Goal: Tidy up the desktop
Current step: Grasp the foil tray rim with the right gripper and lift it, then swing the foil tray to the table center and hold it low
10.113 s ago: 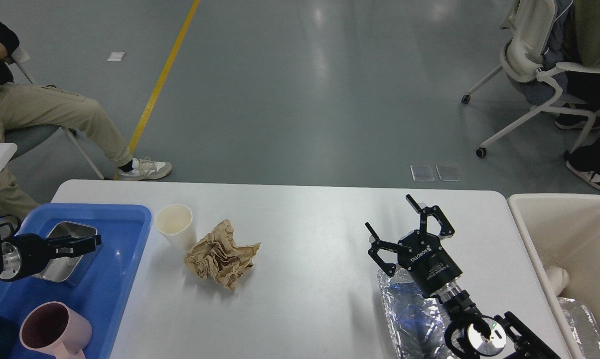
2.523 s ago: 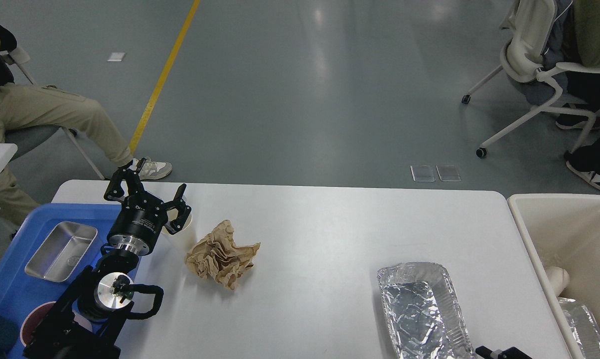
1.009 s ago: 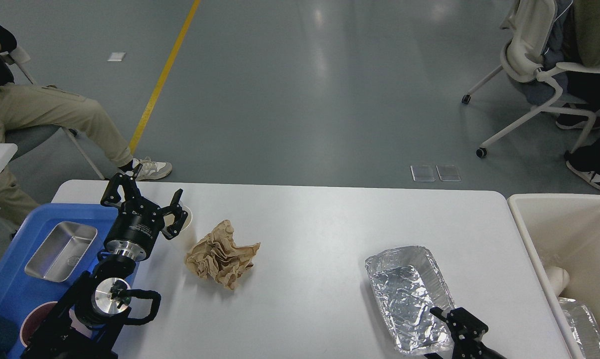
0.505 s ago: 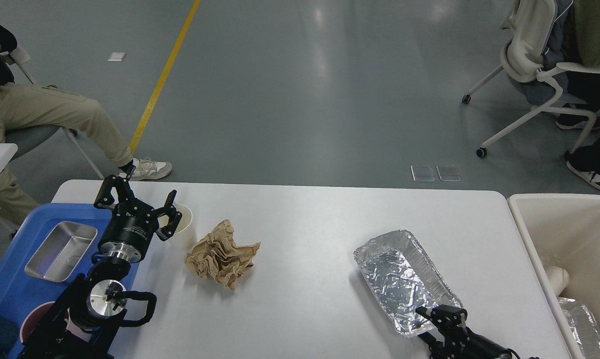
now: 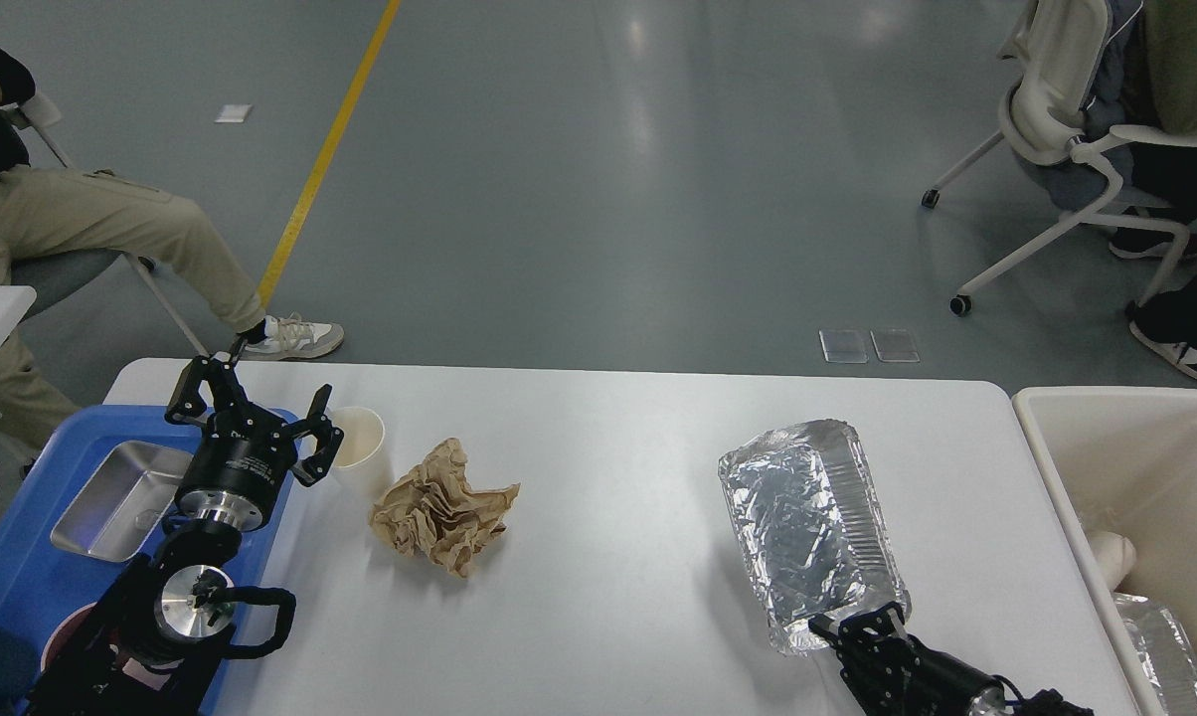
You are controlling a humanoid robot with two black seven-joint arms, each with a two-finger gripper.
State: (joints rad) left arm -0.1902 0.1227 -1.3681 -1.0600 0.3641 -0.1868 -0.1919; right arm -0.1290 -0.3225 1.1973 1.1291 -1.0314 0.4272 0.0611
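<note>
The white desktop (image 5: 608, 438) carries a cream paper cup (image 5: 362, 445) and a crumpled wad of brown paper (image 5: 442, 507) left of centre. My left gripper (image 5: 260, 393) is open, just left of the cup, over the blue tray's right edge, with nothing between its fingers. At the front right, my right gripper (image 5: 857, 628) is shut on the near corner of a crinkled foil tray (image 5: 807, 522). It holds the foil tray tilted up off the desktop, with the far end raised.
The blue tray (image 5: 12, 587) at the left holds a steel pan (image 5: 111, 487) and a pink mug, mostly hidden by my arm. A cream bin (image 5: 1135, 457) stands at the right edge with another foil tray (image 5: 1160, 646) inside. People sit on chairs beyond the table.
My right gripper has come down, closed on the foil tray's near end and turned the tray straighter front to back. My left gripper has moved up and right, toward the cup.
</note>
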